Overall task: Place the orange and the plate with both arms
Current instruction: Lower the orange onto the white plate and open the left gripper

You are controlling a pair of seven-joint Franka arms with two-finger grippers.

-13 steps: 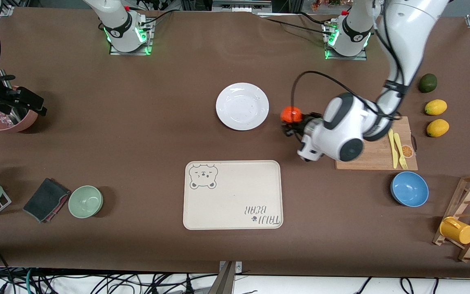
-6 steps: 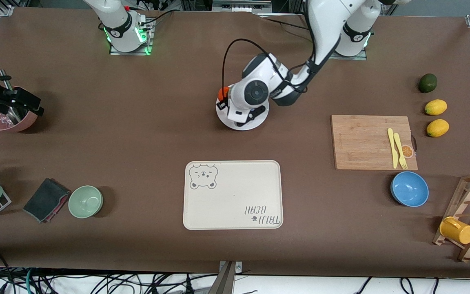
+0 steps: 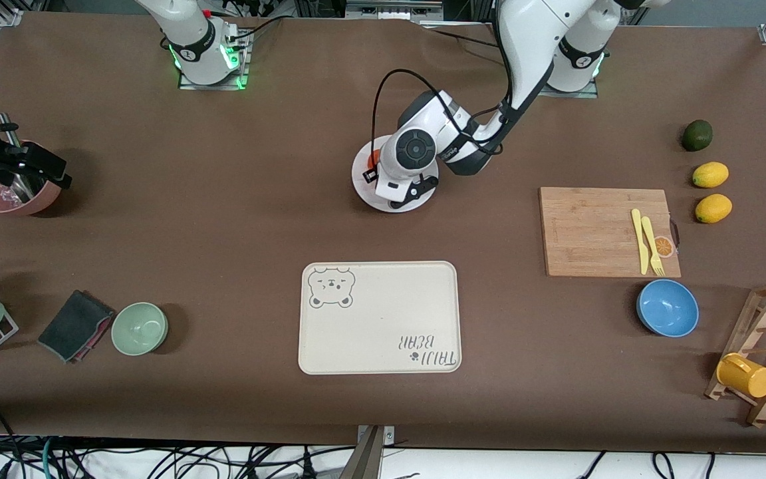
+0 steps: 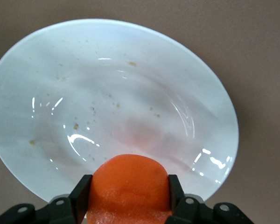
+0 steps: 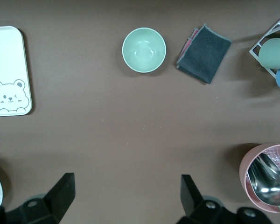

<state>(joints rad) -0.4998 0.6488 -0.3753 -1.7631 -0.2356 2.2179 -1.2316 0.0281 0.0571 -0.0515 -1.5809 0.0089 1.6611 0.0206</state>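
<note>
Orange [image 4: 129, 189], reddish and pebbly-skinned, hangs pinched over glossy white plate [image 4: 46, 93].

Glossy white arms, grey joint caps, looping black cables, green-lit bases, black claw fingers [image 4: 81, 196]

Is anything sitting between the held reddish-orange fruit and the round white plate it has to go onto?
Nothing visible does. The left gripper is shut on the small reddish-orange fruit directly over the round glossy white plate, whose surface shows only a few small crumbs. The right gripper waits open over bare table near the pink bowl.
</note>
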